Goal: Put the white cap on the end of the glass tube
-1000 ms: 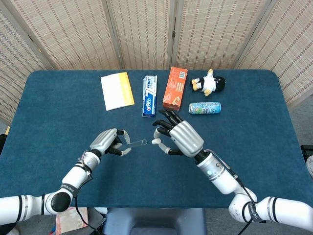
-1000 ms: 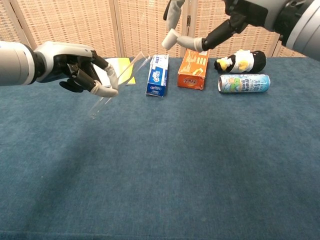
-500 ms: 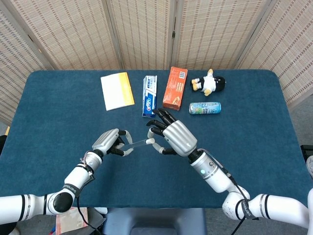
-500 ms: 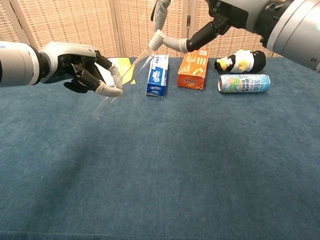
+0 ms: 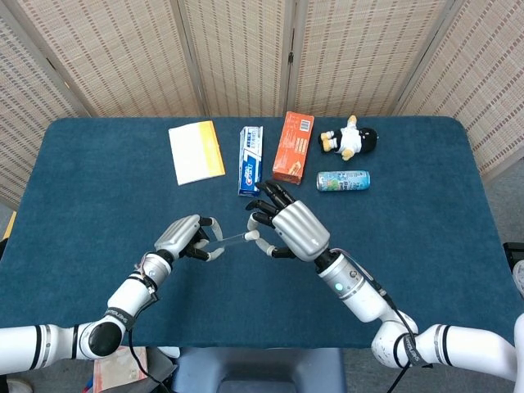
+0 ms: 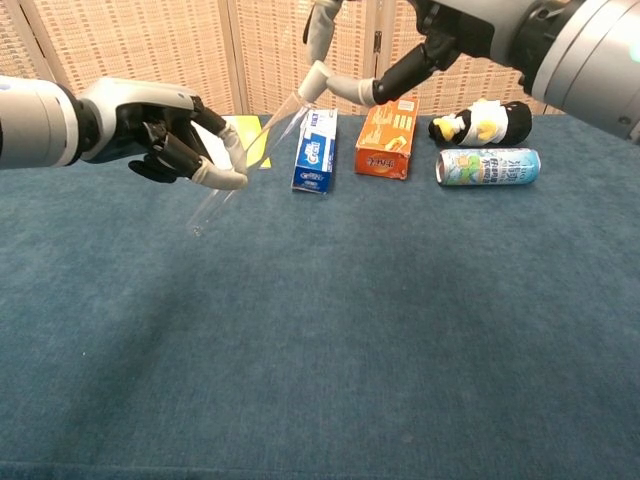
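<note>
The capping step is in hand. The left hand (image 5: 187,237) pinches the tube (image 5: 232,239) above the table (image 5: 426,229); the right hand (image 5: 288,229) pinches the cap (image 6: 313,80) right at the tube's far end, whether seated I cannot tell. Next, I judge, a straight push along the tube's axis. Since a second ago the right hand has closed the gap; in the last half second little changes.

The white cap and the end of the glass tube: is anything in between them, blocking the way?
Nothing visible does. The right hand holds the white cap right at the upper end of the glass tube, which the left hand holds tilted above the table. The boxes and can lie farther back.
</note>
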